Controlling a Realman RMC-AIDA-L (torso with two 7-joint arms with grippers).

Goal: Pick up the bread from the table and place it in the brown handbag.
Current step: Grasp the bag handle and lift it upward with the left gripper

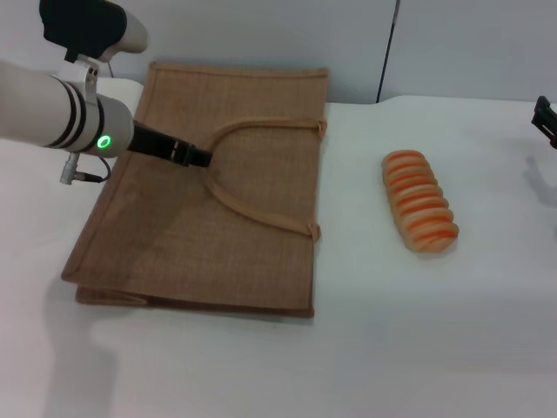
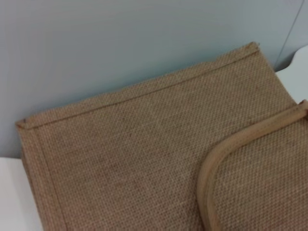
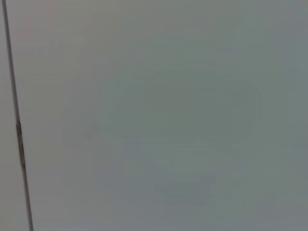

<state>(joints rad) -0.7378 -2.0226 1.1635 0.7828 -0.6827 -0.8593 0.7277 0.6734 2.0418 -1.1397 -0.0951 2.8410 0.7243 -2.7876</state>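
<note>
White table (image 1: 418, 331), left gripper (image 1: 198, 158) over handbag handle (image 1: 261, 129)

The left arm reaches in from the left edge of the head view, its white forearm ringed with black bands and a lit green light at the wrist. The left gripper (image 1: 193, 157) extends as a slim dark point, low and angled rightward. The right gripper (image 1: 545, 121) barely shows at the right edge.
</note>
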